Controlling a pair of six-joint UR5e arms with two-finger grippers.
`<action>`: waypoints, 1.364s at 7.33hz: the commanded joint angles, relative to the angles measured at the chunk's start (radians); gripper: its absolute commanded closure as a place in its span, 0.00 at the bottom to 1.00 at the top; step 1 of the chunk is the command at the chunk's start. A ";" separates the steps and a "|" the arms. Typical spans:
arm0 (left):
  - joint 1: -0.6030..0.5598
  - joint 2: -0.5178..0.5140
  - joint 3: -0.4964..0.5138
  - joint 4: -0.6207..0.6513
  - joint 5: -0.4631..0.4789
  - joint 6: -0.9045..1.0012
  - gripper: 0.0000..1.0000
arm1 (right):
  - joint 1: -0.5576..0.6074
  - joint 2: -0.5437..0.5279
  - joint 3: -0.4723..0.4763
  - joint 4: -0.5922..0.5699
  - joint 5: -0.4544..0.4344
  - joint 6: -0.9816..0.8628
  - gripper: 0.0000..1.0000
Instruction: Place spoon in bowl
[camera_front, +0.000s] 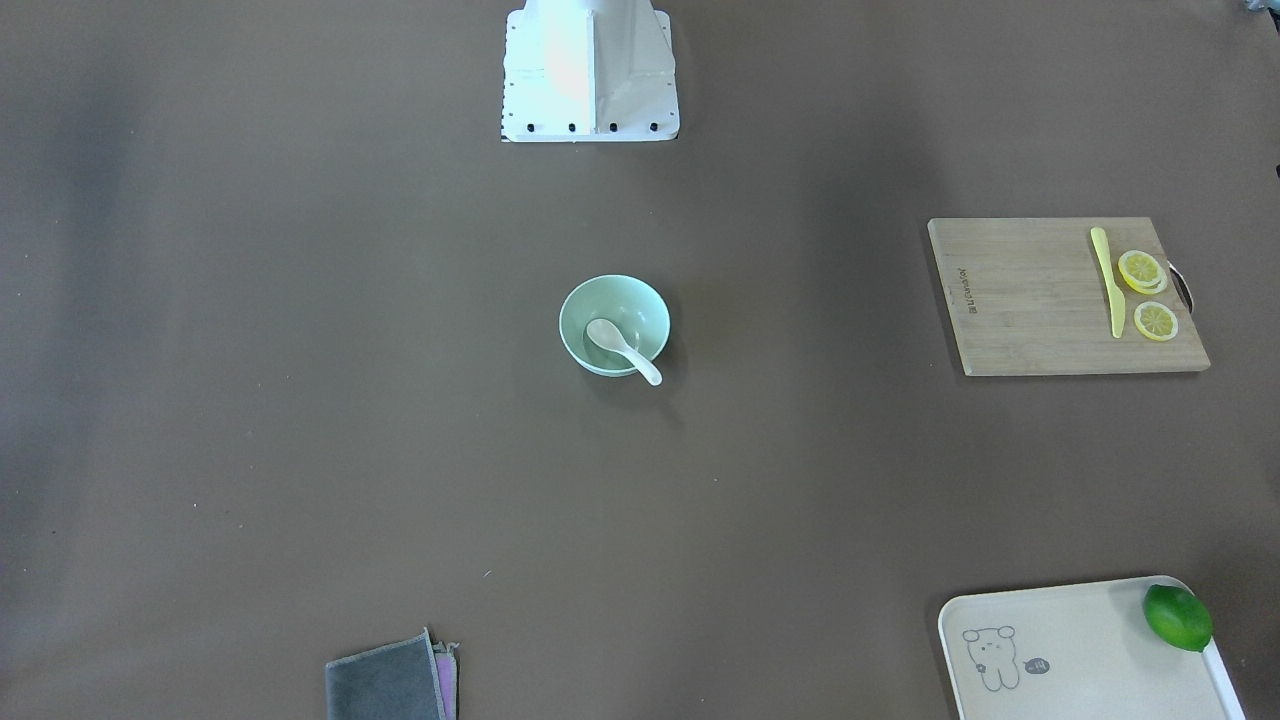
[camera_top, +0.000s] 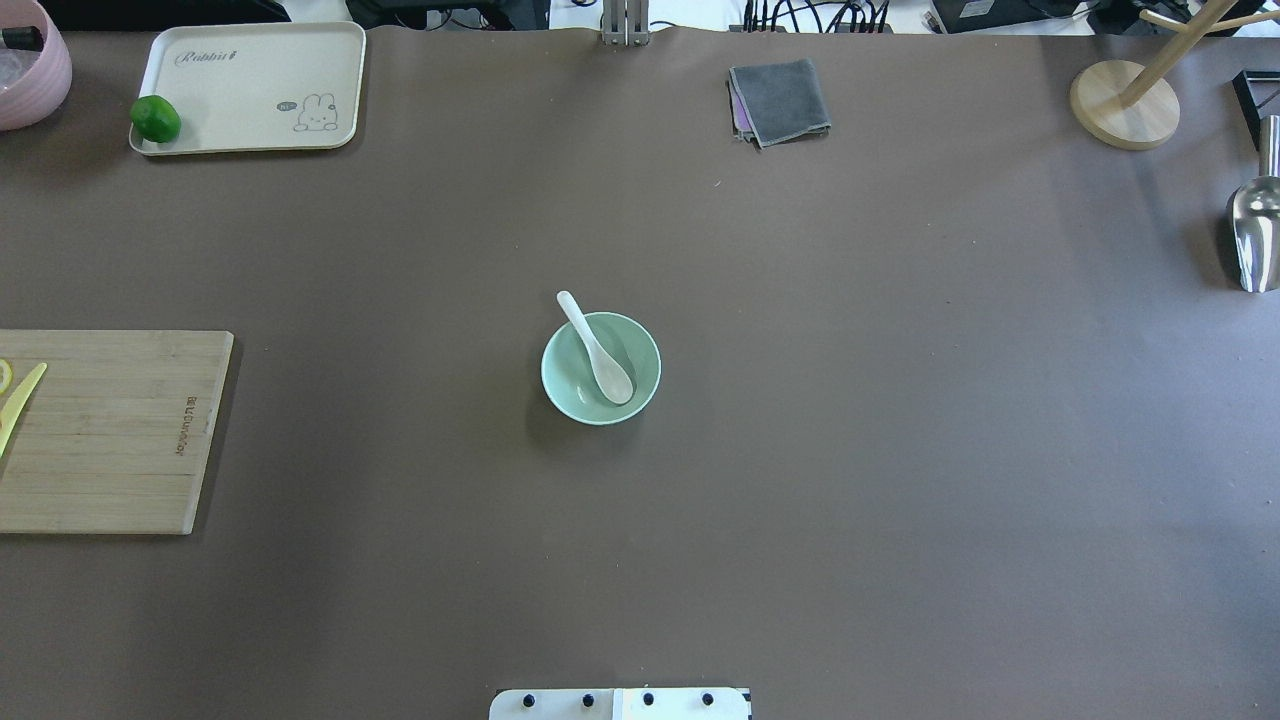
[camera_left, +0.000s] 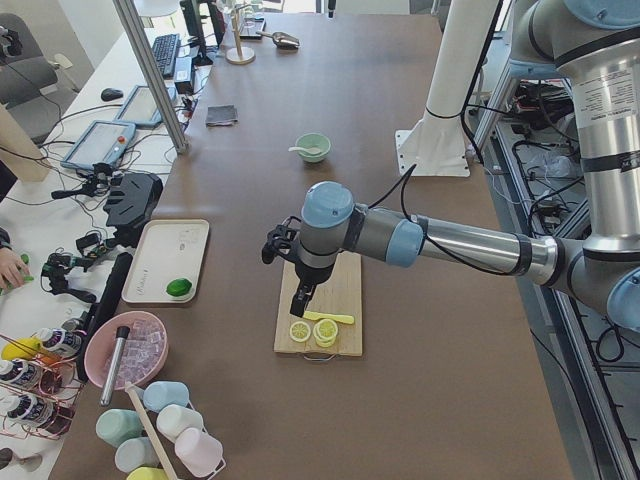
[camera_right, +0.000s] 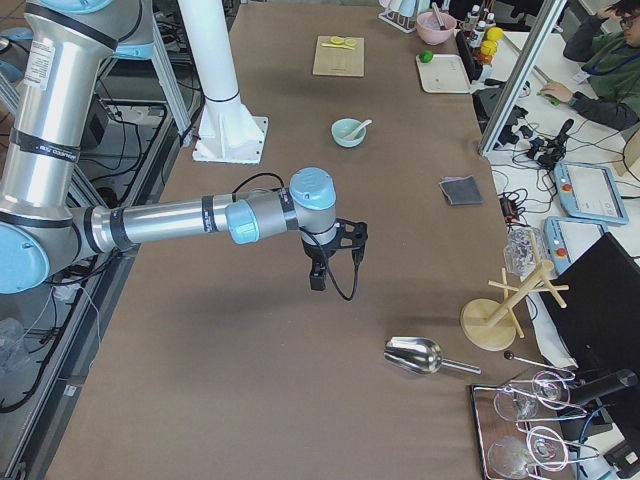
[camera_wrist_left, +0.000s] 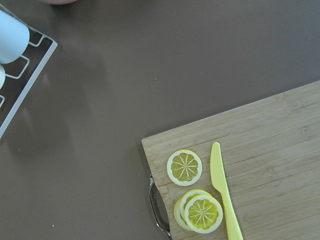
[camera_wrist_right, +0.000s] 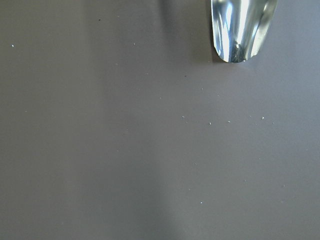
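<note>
Closest to the front camera, at the bottom edge: a folded grey cloth (camera_front: 385, 680) with a purple layer peeking out under it, and a cream tray (camera_front: 1080, 625) printed with a small cartoon animal. On the tray, tucked into one corner against the rim, a green lime (camera_front: 1178, 617). From overhead, a script word along the tray's edge, beginning with "R" and reading roughly like "Rabbit", too soft to spell out for certain.

Mid-table, out in the open on the brown table (camera_front: 300, 400): a pale green bowl (camera_front: 640, 295) with the white spoon (camera_front: 622, 350) inside it. Scoop down on the bowl's floor, handle leaning on the rim and poking out past it toward the operators' side. Nothing touching either one.

Off on the robot's left: a wooden cutting board (camera_front: 1030, 300) with a brand word burnt into one end, too small to read. On the board, a slim yellow knife (camera_front: 1107, 283) lying flat, just beside it several lemon slices (camera_front: 1156, 321), two of them overlapping.

Above that board, hanging high over the slices in the left side view: the left gripper (camera_left: 300, 298). Spread or pressed together, impossible to tell from here.

On the other side, hovering over bare table well apart from the bowl: the right gripper (camera_right: 317, 278), its fingers likewise unreadable. Near it, a shiny metal scoop (camera_right: 415, 354) lying on the table, and beyond that a wooden stand (camera_right: 490, 322).
</note>
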 joint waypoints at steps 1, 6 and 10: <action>-0.016 0.084 0.062 -0.018 -0.027 0.008 0.01 | 0.014 -0.018 -0.006 0.000 -0.001 0.000 0.00; -0.032 0.134 0.008 -0.018 -0.027 0.008 0.01 | 0.031 -0.066 -0.005 0.000 0.001 -0.002 0.00; -0.032 0.136 0.002 -0.018 -0.027 0.008 0.01 | 0.031 -0.072 -0.013 0.000 0.003 0.000 0.00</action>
